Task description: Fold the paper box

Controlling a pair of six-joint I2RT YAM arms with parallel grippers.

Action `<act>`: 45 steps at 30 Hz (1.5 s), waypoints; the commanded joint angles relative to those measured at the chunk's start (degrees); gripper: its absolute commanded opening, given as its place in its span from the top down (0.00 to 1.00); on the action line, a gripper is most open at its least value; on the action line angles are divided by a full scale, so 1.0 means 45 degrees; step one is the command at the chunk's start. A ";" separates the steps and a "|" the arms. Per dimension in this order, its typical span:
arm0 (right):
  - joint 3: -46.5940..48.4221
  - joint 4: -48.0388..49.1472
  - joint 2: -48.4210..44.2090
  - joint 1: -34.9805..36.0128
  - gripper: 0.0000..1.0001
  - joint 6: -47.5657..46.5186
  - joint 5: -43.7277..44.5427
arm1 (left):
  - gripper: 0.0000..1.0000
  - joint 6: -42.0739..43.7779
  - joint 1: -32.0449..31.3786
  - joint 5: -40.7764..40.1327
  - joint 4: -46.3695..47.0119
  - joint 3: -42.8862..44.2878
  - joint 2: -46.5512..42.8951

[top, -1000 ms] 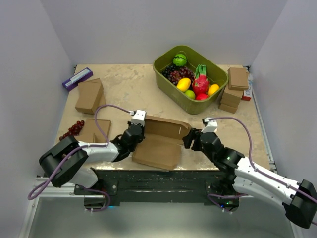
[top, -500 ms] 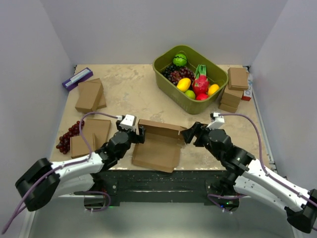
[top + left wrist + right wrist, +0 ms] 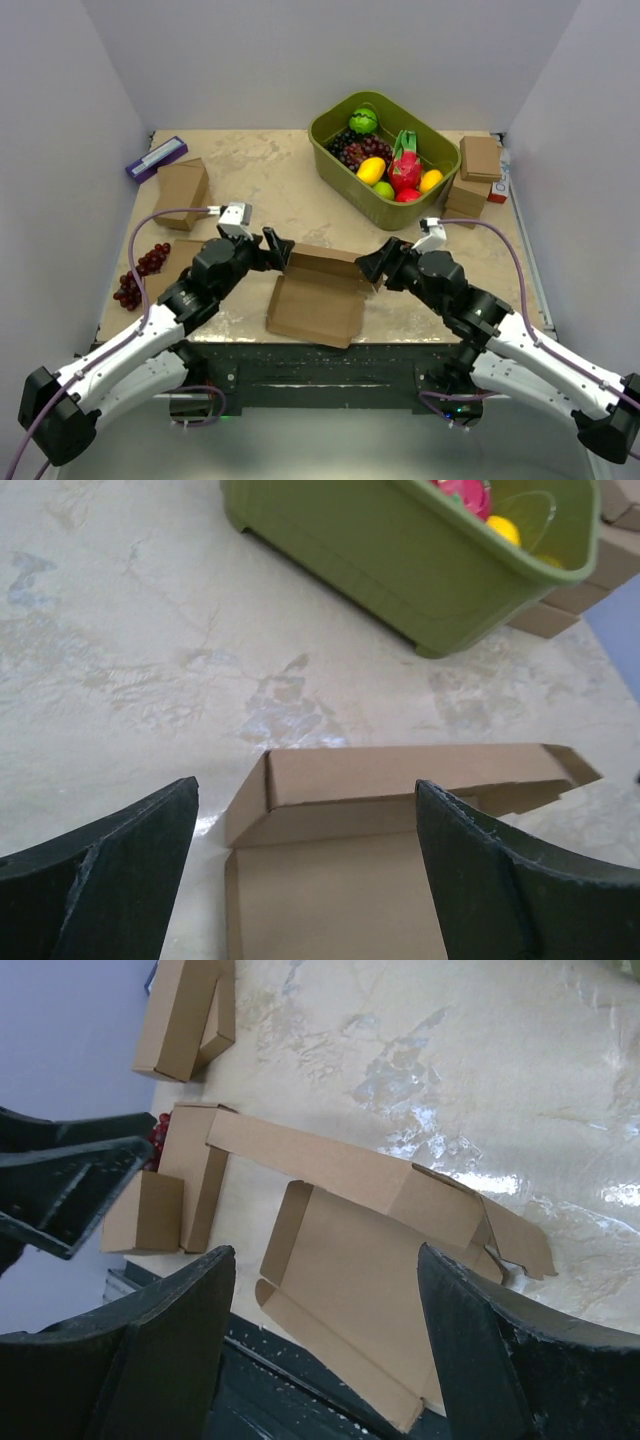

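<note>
On marbled surface (image 3: 270, 185), barely begun: paper box (image 3: 318, 300) lying open with only far wall raised, left gripper (image 3: 279, 250) and right gripper (image 3: 368, 264) just beside it, jaws apart, empty.

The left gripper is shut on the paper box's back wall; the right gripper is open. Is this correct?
No: the left gripper is open, not gripping the paper box, as the left wrist view shows. The right gripper is open.

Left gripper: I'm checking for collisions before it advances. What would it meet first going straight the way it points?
Probably the green tub: the open left gripper points over the paper box's raised flap, though depth is unclear. The green tub sits beyond.
</note>
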 commanded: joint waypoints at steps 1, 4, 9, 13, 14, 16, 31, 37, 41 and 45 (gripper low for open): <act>0.0424 0.0786 0.0352 -0.0038 0.24 0.0427 -0.0487 | 0.07 -0.0296 0.1032 0.1825 -0.0614 0.1070 0.0668; 0.0249 0.1156 0.0683 -0.0019 0.25 0.0545 -0.0566 | 0.09 -0.0159 0.2107 0.3636 -0.0479 0.1131 0.1450; 0.0034 0.1489 0.1094 -0.0038 0.25 0.0818 -0.0449 | 0.14 0.0154 0.2714 0.4560 -0.0225 0.1209 0.2195; 0.0112 0.1548 0.1445 -0.0038 0.26 0.0799 -0.0117 | 0.16 -0.0060 0.2851 0.5050 0.0439 0.0995 0.2566; 0.0131 0.1548 0.1562 -0.0038 0.26 0.0780 -0.0058 | 0.17 -0.0080 0.2929 0.5109 0.0518 0.0955 0.2625; 0.0170 0.1529 0.1932 -0.0038 0.26 0.0799 -0.0019 | 0.18 -0.0177 0.2969 0.5207 0.0771 0.0800 0.2723; -0.0630 0.2055 0.2071 -0.0038 0.28 0.1424 0.1017 | 0.31 -0.0549 0.3125 0.4992 0.2802 -0.0275 0.3309; -0.0436 0.2310 0.2227 -0.0039 0.28 0.1405 0.1210 | 0.41 -0.0627 0.3125 0.5070 0.3038 -0.0490 0.3446; 0.0344 0.0867 0.2072 -0.0038 0.28 0.0917 0.1931 | 0.48 -0.0666 0.3125 0.5167 0.3077 -0.0646 0.3465; 0.0463 0.0493 0.1623 -0.0038 0.28 0.0663 0.2247 | 0.55 -0.0783 0.3125 0.5440 0.3233 -0.0861 0.3563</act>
